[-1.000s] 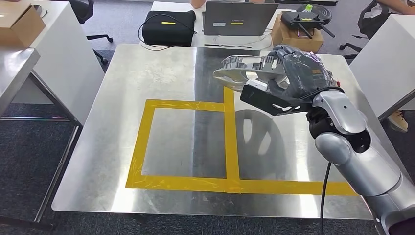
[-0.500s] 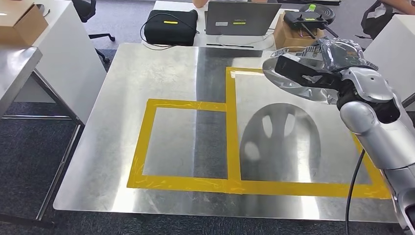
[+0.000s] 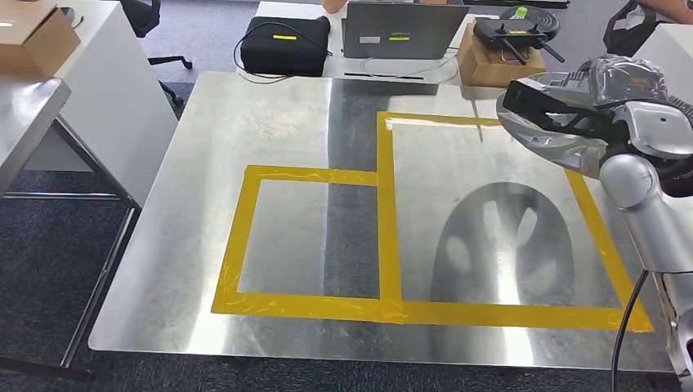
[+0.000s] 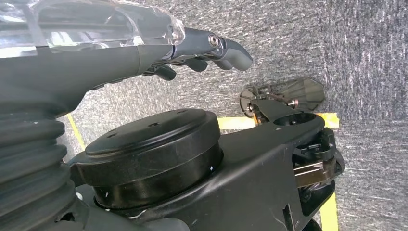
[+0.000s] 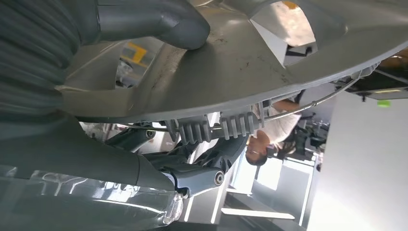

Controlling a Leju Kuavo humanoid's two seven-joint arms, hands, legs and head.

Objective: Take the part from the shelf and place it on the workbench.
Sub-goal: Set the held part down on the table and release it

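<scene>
The right hand (image 3: 633, 98) grips the grey wheel-cover part (image 3: 546, 135), its thumb (image 5: 159, 21) pressed on the part's smooth face and its darker fingers (image 5: 192, 175) curled under the ribbed rim. The part hangs tilted in the air above the far right corner of the steel bench (image 3: 270, 131), over the larger of the two rectangles marked in yellow tape (image 3: 388, 237), and its oval shadow with cut-outs falls on the bench inside that rectangle. The left hand (image 4: 202, 50) hangs over grey carpet (image 4: 365, 53), holding nothing, its fingers gently curved and apart. Beyond the bench stand a black bag (image 3: 282, 45), a laptop (image 3: 402, 28) and a cardboard box (image 3: 490, 61) with a black controller (image 3: 511, 33) on it.
</scene>
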